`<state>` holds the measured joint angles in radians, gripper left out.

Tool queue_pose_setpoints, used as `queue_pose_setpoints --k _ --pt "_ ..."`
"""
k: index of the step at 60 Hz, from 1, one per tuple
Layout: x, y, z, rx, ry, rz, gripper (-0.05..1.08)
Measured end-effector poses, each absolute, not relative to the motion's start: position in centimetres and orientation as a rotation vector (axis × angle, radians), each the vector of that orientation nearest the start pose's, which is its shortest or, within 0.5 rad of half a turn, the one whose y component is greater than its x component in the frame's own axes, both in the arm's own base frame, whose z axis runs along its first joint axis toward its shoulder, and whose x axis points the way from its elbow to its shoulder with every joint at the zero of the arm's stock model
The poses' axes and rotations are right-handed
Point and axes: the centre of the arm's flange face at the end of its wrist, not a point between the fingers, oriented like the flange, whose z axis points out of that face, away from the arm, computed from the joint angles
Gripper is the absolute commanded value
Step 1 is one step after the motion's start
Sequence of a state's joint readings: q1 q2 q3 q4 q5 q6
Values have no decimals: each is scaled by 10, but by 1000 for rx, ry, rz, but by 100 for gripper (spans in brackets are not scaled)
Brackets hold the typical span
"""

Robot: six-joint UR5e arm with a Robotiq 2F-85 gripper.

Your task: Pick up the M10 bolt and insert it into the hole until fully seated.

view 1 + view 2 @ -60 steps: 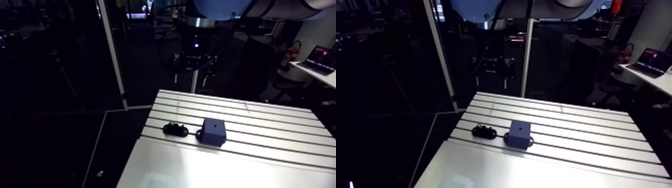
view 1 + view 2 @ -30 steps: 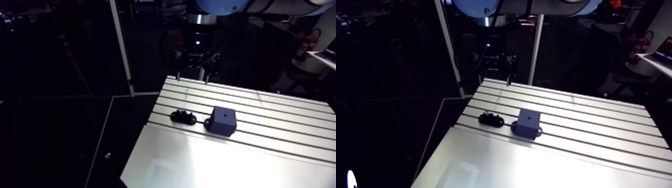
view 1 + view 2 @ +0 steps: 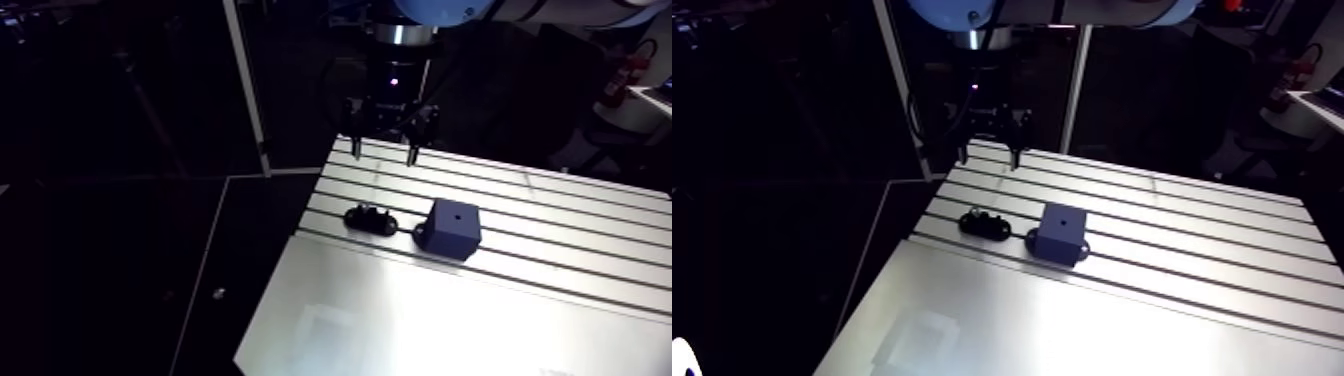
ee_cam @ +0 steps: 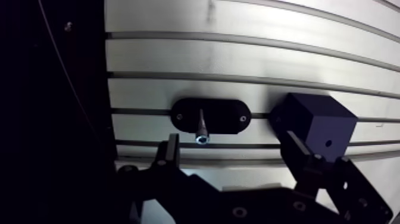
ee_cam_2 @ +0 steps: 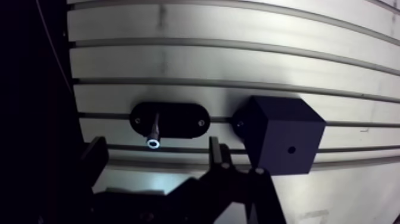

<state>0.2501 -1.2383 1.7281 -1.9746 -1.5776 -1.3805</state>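
The M10 bolt [image 4: 201,128] stands upright in a black oval holder [image 4: 223,114] on the slotted table [image 3: 560,215], its shiny head up. Beside the holder sits a dark cube block [image 4: 318,126] with a small hole [image 4: 328,143] in its face. In the arm view my gripper [image 3: 383,152] hangs over the table's far edge, beyond the holder [image 3: 368,216] and the block [image 3: 450,227]. My gripper [image 4: 233,150] is open in the wrist view, with nothing between its fingers. The bolt lies just ahead of one finger [image 4: 171,152]; the block lies ahead of the other.
A smooth metal plate [image 3: 420,320] covers the table's near part. The table's left edge [image 3: 300,225] drops to a dark floor close to the holder. Slotted table surface stretches away to the right of the block.
The gripper has come down from above to just over the table's far edge. The camera has moved with the arm, shifting the whole picture. Bolt, holder and block stay put.
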Motion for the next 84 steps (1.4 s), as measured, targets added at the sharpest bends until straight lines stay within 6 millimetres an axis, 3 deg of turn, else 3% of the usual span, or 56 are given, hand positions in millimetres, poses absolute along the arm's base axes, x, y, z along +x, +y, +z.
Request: queue_pose_setpoints --k 20,84 --pt "-524 -274 261 -94 3038 39 31" --pt "-512 -283 230 -127 2980 58 44"
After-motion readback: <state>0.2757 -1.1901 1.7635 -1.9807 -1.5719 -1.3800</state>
